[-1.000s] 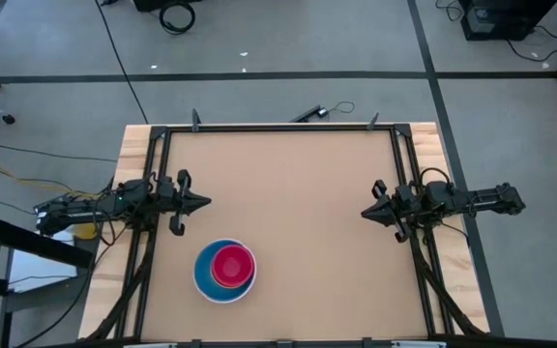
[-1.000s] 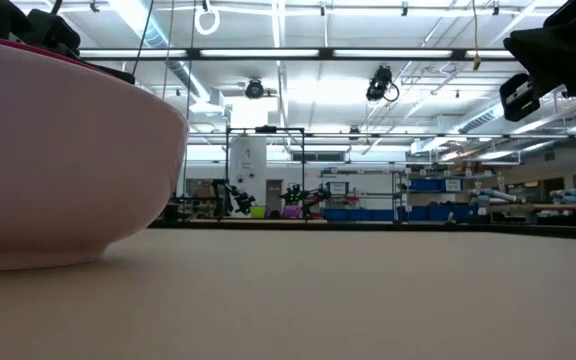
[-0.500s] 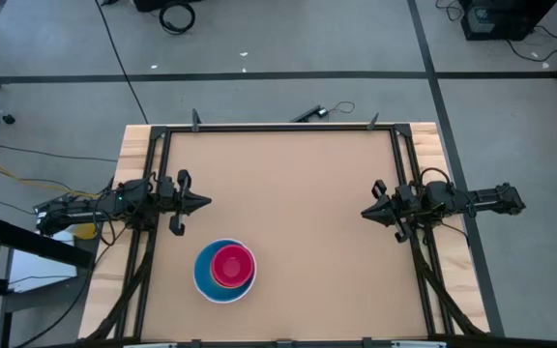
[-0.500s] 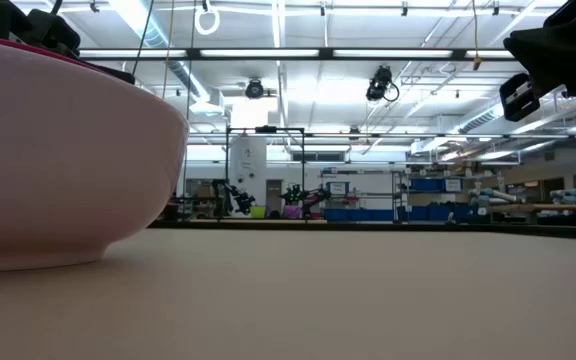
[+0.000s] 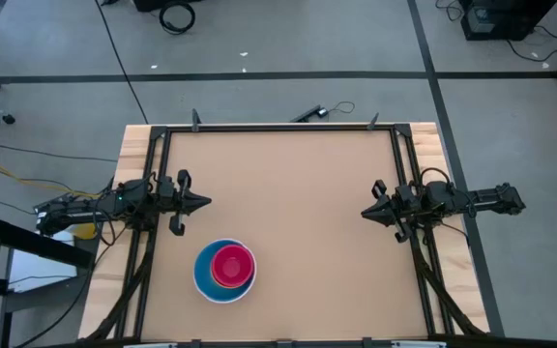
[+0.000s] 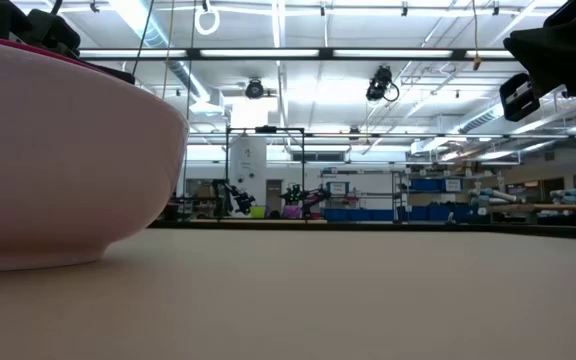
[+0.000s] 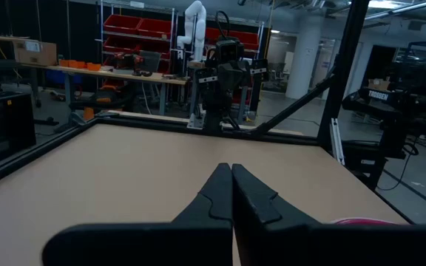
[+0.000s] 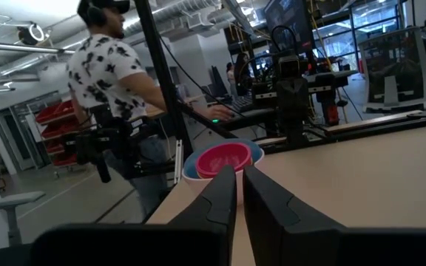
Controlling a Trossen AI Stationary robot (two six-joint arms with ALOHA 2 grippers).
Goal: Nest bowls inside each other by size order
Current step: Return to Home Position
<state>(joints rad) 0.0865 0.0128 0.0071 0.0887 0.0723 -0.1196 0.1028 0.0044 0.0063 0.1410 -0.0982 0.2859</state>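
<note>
The bowls stand nested in one stack (image 5: 225,271) near the table's near edge, left of centre: a magenta-red bowl (image 5: 233,265) sits inside a light blue one (image 5: 204,278). The white outer bowl fills the left of the low view (image 6: 58,170). The stack also shows in the right wrist view (image 8: 224,159). My left gripper (image 5: 206,203) is shut and empty at the table's left edge. My right gripper (image 5: 364,214) is shut and empty at the right edge. The yellow and orange bowls are hidden.
A black frame (image 5: 278,127) runs round the tan table. A person (image 8: 120,89) stands beyond the table's left side, seen in the right wrist view. The middle and far part of the tabletop (image 5: 288,184) is bare.
</note>
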